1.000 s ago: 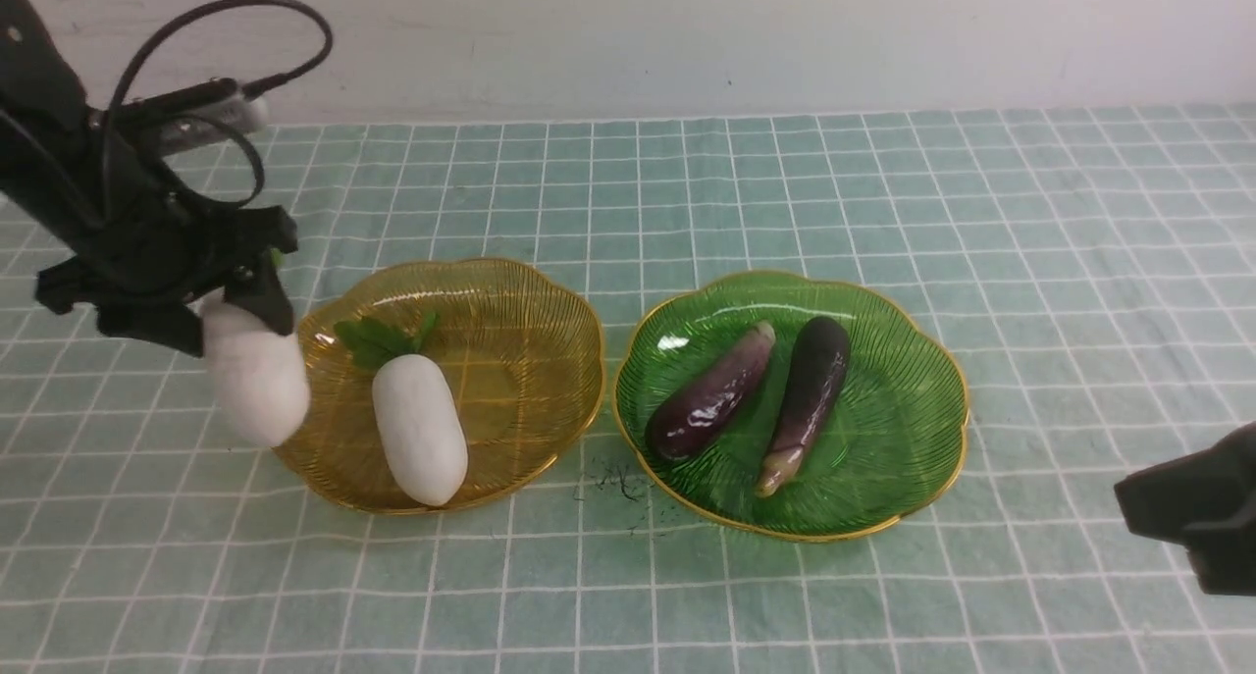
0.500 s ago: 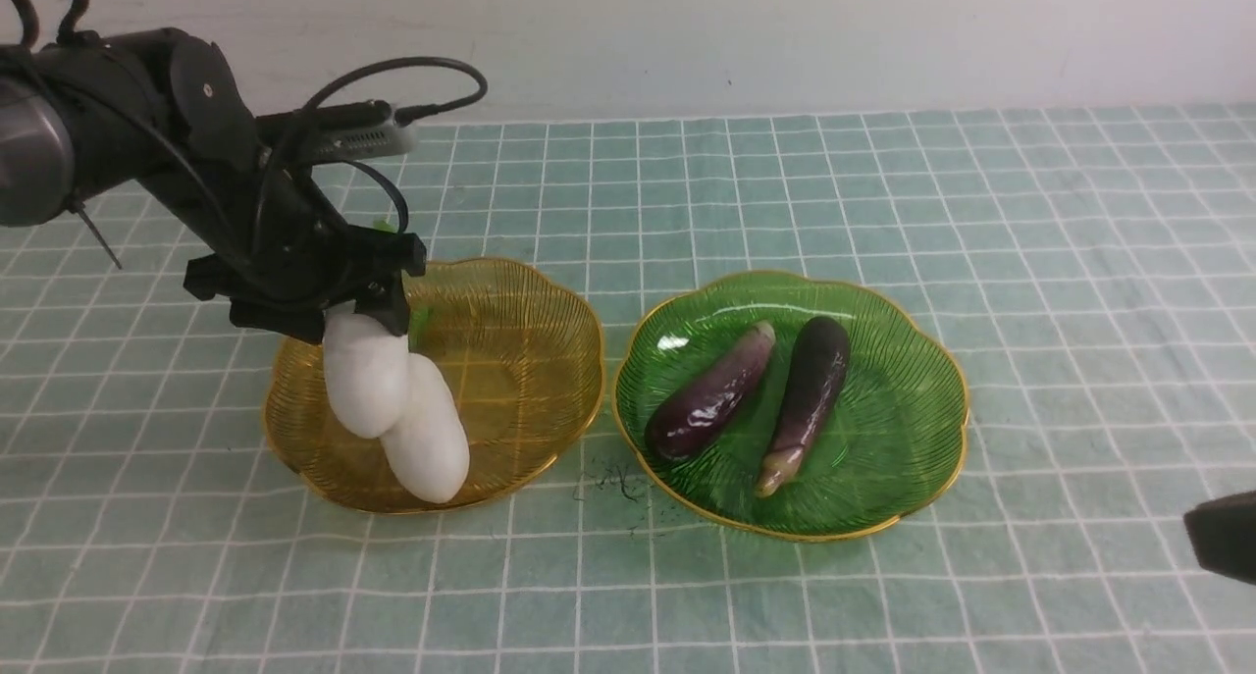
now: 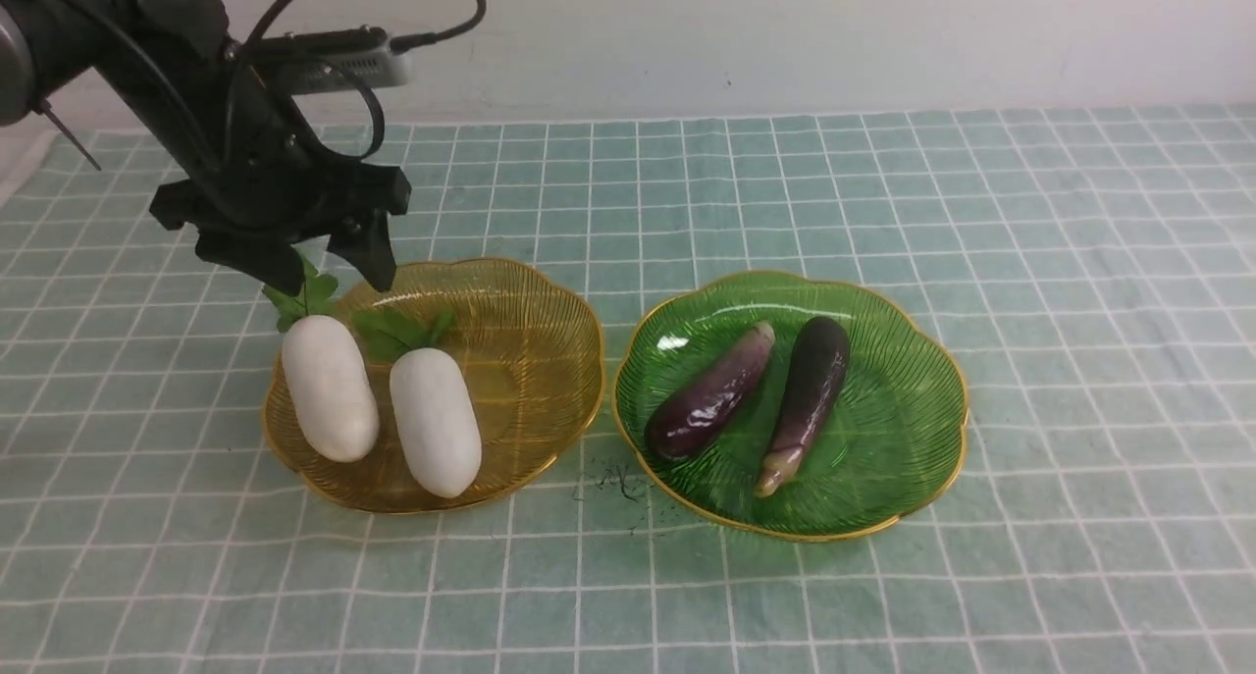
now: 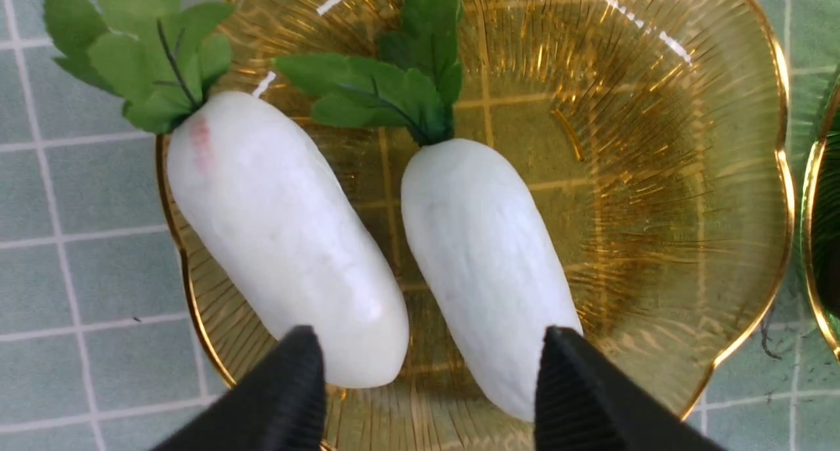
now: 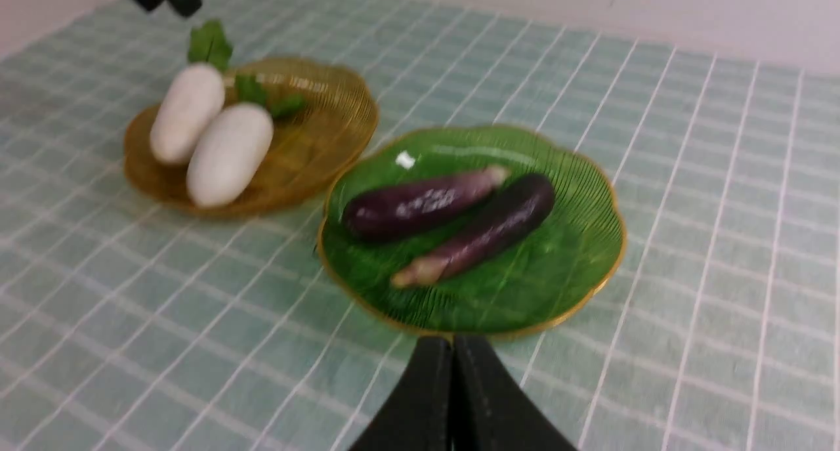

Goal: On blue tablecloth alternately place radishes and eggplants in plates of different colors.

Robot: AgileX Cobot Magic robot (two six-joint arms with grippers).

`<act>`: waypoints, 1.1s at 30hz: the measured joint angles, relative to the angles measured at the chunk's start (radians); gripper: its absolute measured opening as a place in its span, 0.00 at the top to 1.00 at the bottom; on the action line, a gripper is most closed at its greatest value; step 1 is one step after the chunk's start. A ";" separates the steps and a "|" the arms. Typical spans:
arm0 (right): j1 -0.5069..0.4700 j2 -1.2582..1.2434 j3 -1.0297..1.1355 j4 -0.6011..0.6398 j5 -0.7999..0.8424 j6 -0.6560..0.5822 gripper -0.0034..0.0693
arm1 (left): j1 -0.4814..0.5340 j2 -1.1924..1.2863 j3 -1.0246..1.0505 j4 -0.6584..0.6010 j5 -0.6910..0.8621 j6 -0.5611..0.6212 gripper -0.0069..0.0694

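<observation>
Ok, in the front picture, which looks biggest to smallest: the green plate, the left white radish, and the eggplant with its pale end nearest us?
1. Green plate
2. Left radish and that eggplant: too close to rank; the radish looks fatter, the eggplant slimmer.

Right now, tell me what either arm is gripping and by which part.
Nothing is held: the left fingers stand apart above the smooth white radishes, and the right fingers are closed together on nothing.

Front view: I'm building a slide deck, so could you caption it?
Two white radishes on the amber plate, two eggplants on the green one.
</observation>
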 joint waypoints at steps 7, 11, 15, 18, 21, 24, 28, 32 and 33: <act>0.000 -0.018 0.230 0.051 -0.512 -0.002 0.97 | 0.000 0.000 -0.001 0.000 0.006 0.029 0.88; 0.000 -0.018 0.256 0.062 -0.644 -0.002 0.97 | 0.000 0.000 -0.001 0.000 0.006 0.038 0.92; 0.000 -0.018 0.257 0.065 -0.662 -0.002 0.97 | 0.000 0.000 -0.001 0.000 0.006 0.042 0.92; 0.000 -0.018 0.257 0.065 -0.662 -0.002 0.97 | 0.000 0.000 -0.001 0.000 0.006 0.043 0.92; 0.000 -0.018 0.257 0.066 -0.662 -0.002 0.97 | 0.000 0.000 -0.001 0.000 0.006 0.042 0.92; 0.000 -0.018 0.257 0.066 -0.662 -0.002 0.97 | 0.000 0.000 -0.001 0.000 0.006 0.042 0.92; 0.000 -0.018 0.257 0.066 -0.662 -0.002 0.97 | 0.000 0.000 -0.001 0.000 0.006 0.042 0.92; 0.000 -0.019 0.266 0.066 -0.663 -0.002 0.97 | 0.000 0.000 -0.001 0.000 0.006 0.042 0.92; 0.000 -0.023 0.274 0.066 -0.663 -0.002 0.97 | 0.000 0.000 -0.001 0.000 0.006 0.042 0.92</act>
